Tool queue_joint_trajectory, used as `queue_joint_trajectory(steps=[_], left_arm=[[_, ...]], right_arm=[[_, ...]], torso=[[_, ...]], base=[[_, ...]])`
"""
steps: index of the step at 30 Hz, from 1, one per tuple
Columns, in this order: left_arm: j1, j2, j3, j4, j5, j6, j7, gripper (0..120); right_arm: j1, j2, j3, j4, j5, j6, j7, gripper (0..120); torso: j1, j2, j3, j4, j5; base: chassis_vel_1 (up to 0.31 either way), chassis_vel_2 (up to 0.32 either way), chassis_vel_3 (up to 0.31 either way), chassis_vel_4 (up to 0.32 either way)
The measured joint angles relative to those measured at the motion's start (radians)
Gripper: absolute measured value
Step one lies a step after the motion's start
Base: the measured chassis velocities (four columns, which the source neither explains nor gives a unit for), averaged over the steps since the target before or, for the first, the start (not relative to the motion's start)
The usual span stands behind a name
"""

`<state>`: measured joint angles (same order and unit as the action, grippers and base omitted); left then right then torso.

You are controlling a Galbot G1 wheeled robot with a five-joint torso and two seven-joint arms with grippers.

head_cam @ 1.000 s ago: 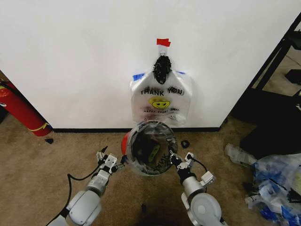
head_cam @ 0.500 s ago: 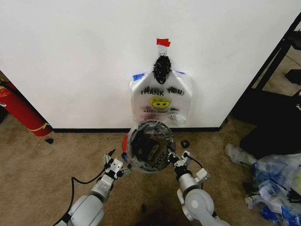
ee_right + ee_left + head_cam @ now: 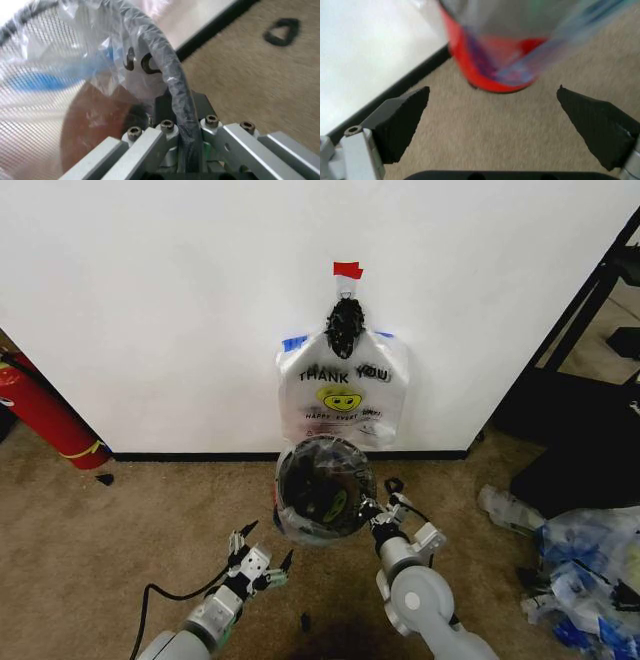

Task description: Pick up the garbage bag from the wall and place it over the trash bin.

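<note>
The round black mesh trash bin (image 3: 325, 485) stands on the carpet just below the wall (image 3: 150, 300). The translucent garbage bag (image 3: 291, 523) is draped in and over it. My right gripper (image 3: 376, 515) is at the bin's near right edge. It is shut on the black rim (image 3: 165, 75), with bag plastic (image 3: 100, 48) pinched there. My left gripper (image 3: 259, 563) stands open on the near left, apart from the bin. Between its fingers (image 3: 400, 125) the left wrist view shows the bin's red base (image 3: 495, 75) farther off.
A flat bundle of same-print bags (image 3: 343, 395) hangs on the wall under a black knot (image 3: 345, 325). A red fire extinguisher (image 3: 45, 415) leans at far left. A heap of clear and blue plastic (image 3: 580, 565) lies at right, below a black rack (image 3: 590, 330).
My left gripper has drawn back toward me, open. The bin has shifted slightly right. My right gripper still holds the rim.
</note>
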<state>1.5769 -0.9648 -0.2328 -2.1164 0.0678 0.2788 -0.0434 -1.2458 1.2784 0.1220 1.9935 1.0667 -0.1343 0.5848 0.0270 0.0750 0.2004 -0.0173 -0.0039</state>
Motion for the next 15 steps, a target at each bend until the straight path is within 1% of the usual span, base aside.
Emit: queue_joint_trajectory(steps=[3, 4, 6, 10, 15], left_arm=[[0.003, 0.002, -0.011, 0.026, 0.003, 0.030, -0.011, 100], [0.003, 0.002, -0.011, 0.026, 0.003, 0.030, -0.011, 100], [0.011, 0.003, -0.019, 0.041, 0.010, 0.036, -0.015, 100], [0.031, -0.002, -0.024, 0.052, 0.024, 0.039, -0.018, 100], [0.029, -0.007, -0.026, 0.052, 0.024, 0.047, -0.029, 100]], right_arm=[[0.017, -0.009, 0.001, 0.035, 0.013, -0.075, 0.110, 0], [0.017, -0.009, 0.001, 0.035, 0.013, -0.075, 0.110, 0], [0.036, -0.010, -0.001, 0.025, 0.002, -0.120, 0.147, 0], [0.058, -0.029, -0.011, -0.035, -0.046, -0.167, 0.101, 0], [0.071, -0.046, -0.019, -0.065, -0.037, -0.218, 0.082, 0]], torso=[[0.000, 0.000, 0.000, 0.0000, -0.0001], [0.000, 0.000, 0.000, 0.0000, -0.0001], [0.000, 0.000, 0.000, 0.0000, 0.0001], [0.000, 0.000, 0.000, 0.0002, 0.0002], [0.000, 0.000, 0.000, 0.0001, 0.0001]], base=[[0.000, 0.000, 0.000, 0.000], [0.000, 0.000, 0.000, 0.000], [0.000, 0.000, 0.000, 0.000], [0.000, 0.000, 0.000, 0.000], [0.000, 0.000, 0.000, 0.000]])
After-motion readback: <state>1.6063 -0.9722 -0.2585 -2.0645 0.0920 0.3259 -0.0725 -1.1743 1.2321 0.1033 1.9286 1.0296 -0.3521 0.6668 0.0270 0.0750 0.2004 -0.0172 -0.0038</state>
